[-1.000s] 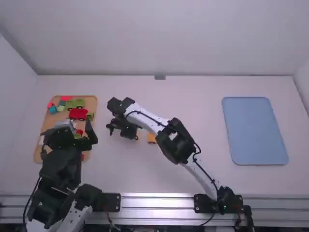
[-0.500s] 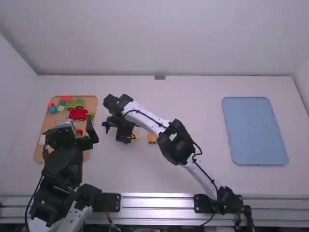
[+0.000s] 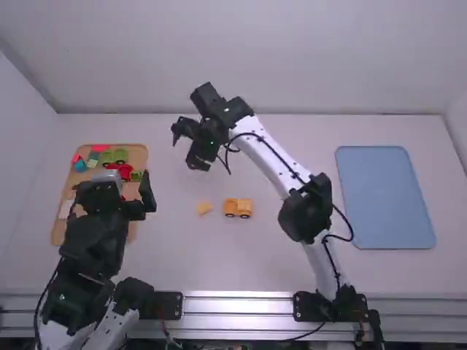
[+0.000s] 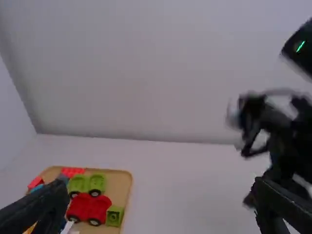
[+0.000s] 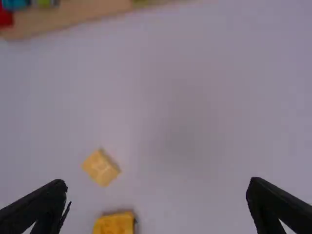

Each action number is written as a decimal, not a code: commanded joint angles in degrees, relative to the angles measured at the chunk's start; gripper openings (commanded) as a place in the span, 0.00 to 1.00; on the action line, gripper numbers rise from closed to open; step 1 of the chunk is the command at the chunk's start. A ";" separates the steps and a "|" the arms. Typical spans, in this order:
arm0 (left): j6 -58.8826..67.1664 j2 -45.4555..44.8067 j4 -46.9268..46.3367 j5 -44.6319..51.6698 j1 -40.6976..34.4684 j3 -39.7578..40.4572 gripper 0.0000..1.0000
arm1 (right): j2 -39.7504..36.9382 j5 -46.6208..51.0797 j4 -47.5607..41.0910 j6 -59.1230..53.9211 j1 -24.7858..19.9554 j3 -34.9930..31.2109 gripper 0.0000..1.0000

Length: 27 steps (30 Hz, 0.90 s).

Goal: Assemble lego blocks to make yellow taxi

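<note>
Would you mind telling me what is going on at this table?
Two robot arms are set up to build a yellow lego taxi, but neither is holding a piece at this moment. The yellow wheeled piece and a small yellow block lie apart on the table, not joined. The right gripper is open and empty, above the table; the left gripper, also open and empty, is over by the tray of other blocks.
</note>
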 commanded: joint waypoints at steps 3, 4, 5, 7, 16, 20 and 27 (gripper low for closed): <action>1.25 8.09 -0.11 2.29 0.28 3.04 0.99 | -11.08 -0.35 12.66 5.77 -1.44 -17.55 0.99; 3.28 11.19 -0.15 5.07 0.28 4.09 0.99 | -15.54 3.10 20.09 9.14 -2.05 -26.12 0.99; 4.63 12.81 -0.24 6.91 0.28 4.72 0.99 | -18.27 5.22 24.02 10.97 -2.38 -30.88 0.99; 6.05 15.82 -0.55 10.27 0.28 6.12 0.99 | -22.93 7.87 29.73 13.16 -2.93 -38.62 0.98; 14.51 40.37 -13.07 23.04 -0.22 22.32 0.99 | -49.22 3.96 57.11 18.51 -10.75 -76.06 0.99; 21.84 51.41 -20.41 27.19 -0.37 29.42 0.99 | -58.01 -8.90 64.15 14.14 -16.17 -86.51 0.99; 38.18 67.14 -27.23 26.64 -0.50 34.47 0.99 | -67.91 -31.23 66.25 11.65 -29.27 -94.95 0.99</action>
